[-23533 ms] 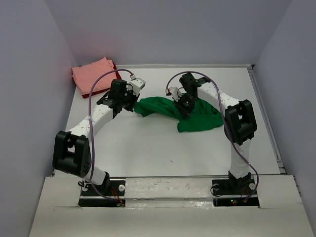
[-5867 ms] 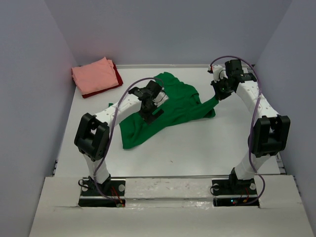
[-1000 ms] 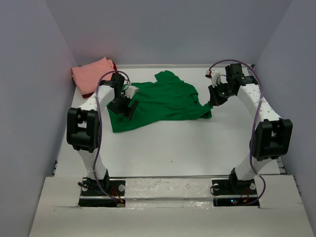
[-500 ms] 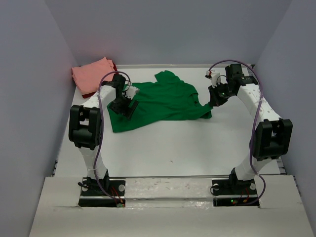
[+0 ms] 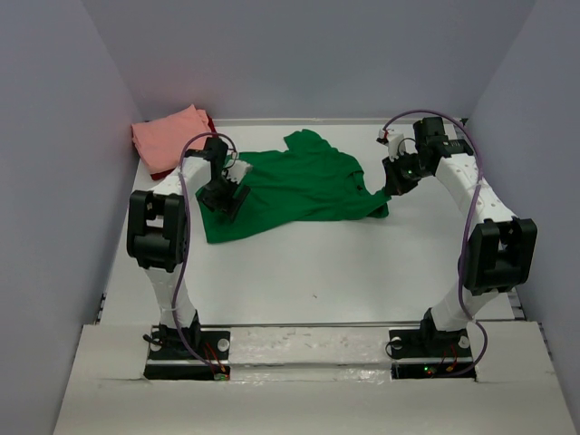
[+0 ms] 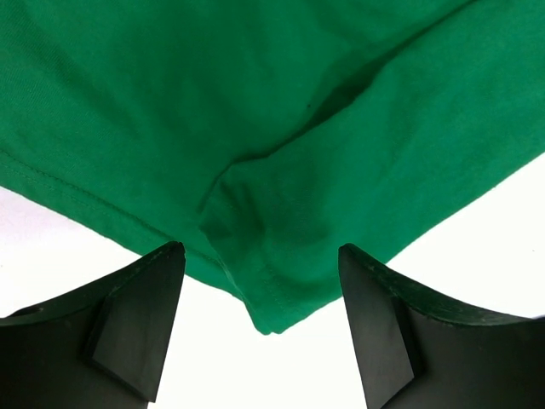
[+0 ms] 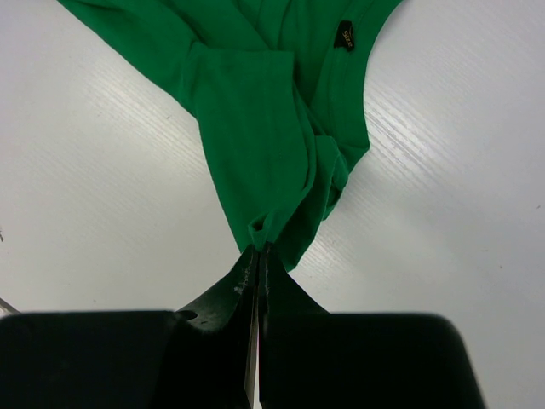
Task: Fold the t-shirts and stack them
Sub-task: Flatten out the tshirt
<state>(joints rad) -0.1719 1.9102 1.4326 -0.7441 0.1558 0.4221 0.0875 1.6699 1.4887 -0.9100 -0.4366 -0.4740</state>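
Counter [image 5: 317,272] carries the green t-shirt [image 5: 299,186] spread out at its far middle, and the folded salmon pink t-shirt [image 5: 168,138] far left. Left hand [image 6: 260,332], fingers apart, hangs over the green shirt's left corner. Right hand [image 7: 258,256] is clamped on its bunched right edge.

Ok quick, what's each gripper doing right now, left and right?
Left gripper: open, over a corner of the bright green cloth t-shirt, gripping nothing.
Right gripper: shut on that t-shirt's edge.
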